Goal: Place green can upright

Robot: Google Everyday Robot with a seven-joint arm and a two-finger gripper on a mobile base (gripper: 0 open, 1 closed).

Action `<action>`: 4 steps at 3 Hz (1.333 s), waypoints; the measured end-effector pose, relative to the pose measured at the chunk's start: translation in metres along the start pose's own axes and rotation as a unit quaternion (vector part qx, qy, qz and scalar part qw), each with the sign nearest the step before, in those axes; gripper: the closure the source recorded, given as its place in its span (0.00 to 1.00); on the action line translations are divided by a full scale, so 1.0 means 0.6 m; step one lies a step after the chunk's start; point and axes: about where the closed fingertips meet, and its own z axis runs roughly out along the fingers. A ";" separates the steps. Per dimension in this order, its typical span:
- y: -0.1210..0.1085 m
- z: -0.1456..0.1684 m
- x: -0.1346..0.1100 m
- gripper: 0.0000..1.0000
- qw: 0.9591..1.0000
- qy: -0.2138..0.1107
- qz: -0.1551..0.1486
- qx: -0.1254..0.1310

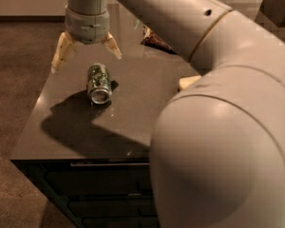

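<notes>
The green can [99, 82] lies on its side on the dark table [133, 118], left of centre, with its silver end facing the front edge. My gripper [85, 54] hangs just above and slightly behind the can, a little to its left. Its two cream fingers [61, 51] are spread wide apart and hold nothing. My arm sweeps across the right half of the view and hides much of the table there.
A brown snack bag [156, 39] lies at the back of the table, mostly behind my arm. A sliver of the yellow sponge [189, 82] shows at my arm's edge. The table's left edge [38, 103] drops to brown carpet. Drawers sit under the front edge.
</notes>
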 end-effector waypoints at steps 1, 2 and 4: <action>0.007 0.027 -0.011 0.00 1.000 0.013 0.026 -0.011; 0.010 0.054 -0.008 0.00 0.998 0.022 0.049 -0.014; -0.025 0.077 -0.003 0.00 0.996 0.013 0.085 0.006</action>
